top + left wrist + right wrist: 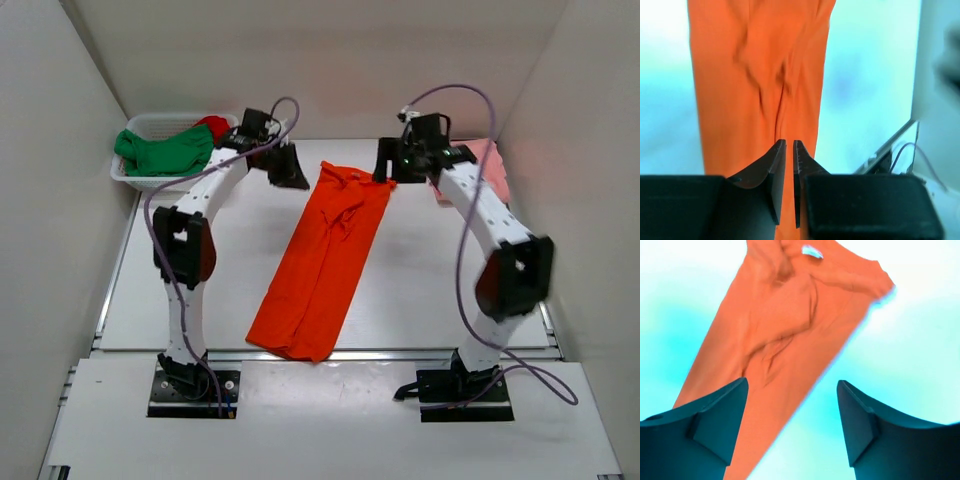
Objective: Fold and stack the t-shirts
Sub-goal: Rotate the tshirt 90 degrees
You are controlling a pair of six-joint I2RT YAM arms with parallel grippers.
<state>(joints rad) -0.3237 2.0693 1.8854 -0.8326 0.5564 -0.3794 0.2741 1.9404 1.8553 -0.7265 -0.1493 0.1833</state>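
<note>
Orange shirt [322, 260] in long strip. Right gripper [792, 385] open, empty; left gripper [789, 142] near-closed, empty. We should pinch both far corners level, fold to near hem, edges aligned.

Bare surface [430, 290] lies open either side of the orange t-shirt [320, 260]. Toward its far end, the white basket [140, 182] blocks the left and the pink t-shirt [492, 165] the right.

Overhead camera looks down; wrist cameras (close above) share the orange t-shirt [320, 255].
</note>
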